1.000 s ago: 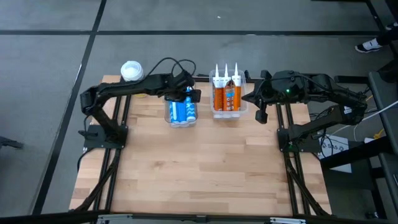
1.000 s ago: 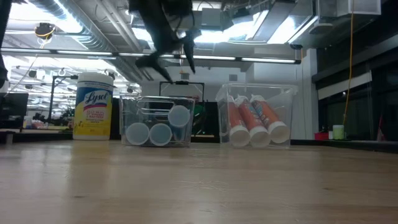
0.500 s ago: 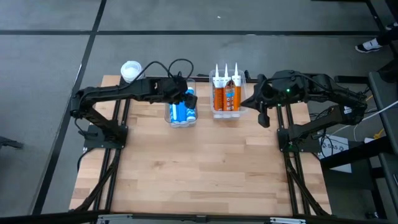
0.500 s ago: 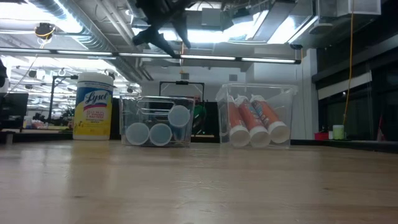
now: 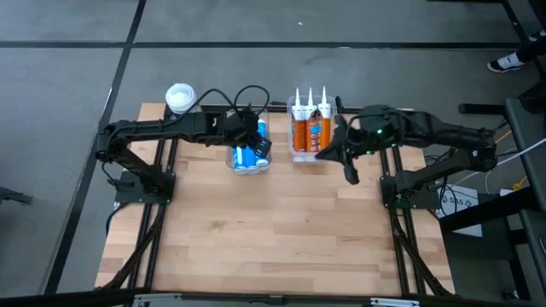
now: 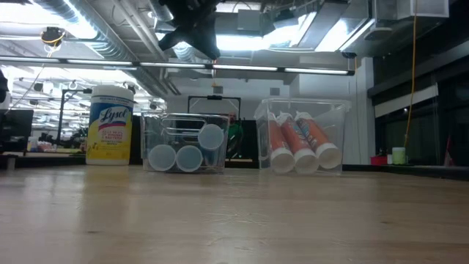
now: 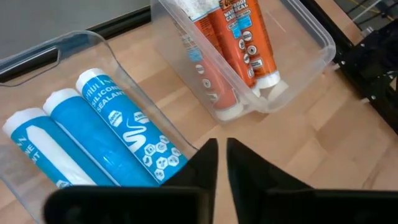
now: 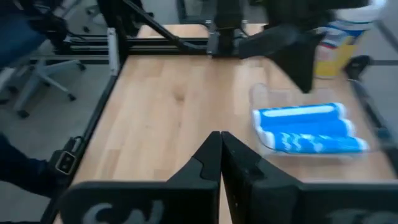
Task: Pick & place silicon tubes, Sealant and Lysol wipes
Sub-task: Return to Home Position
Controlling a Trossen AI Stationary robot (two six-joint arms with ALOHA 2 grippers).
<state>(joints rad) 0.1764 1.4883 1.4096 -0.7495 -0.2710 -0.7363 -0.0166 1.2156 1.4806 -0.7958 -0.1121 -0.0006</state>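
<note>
We log the Lysol wipes [image 5: 179,96] upright at the table's [image 5: 273,230] far-left corner, well left of the left pincer [image 7: 222,146], which hangs narrow and empty over the blue-tube bin [image 5: 235,160]. Right pincer [image 8: 220,138] pressed closed, empty.

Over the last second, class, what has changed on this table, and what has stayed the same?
The left gripper rose higher above the blue tubes, its arm drawing back. The right gripper swung inward beside the orange tubes. Nothing was gripped or released. Tubes and Lysol wipes stayed put.
</note>
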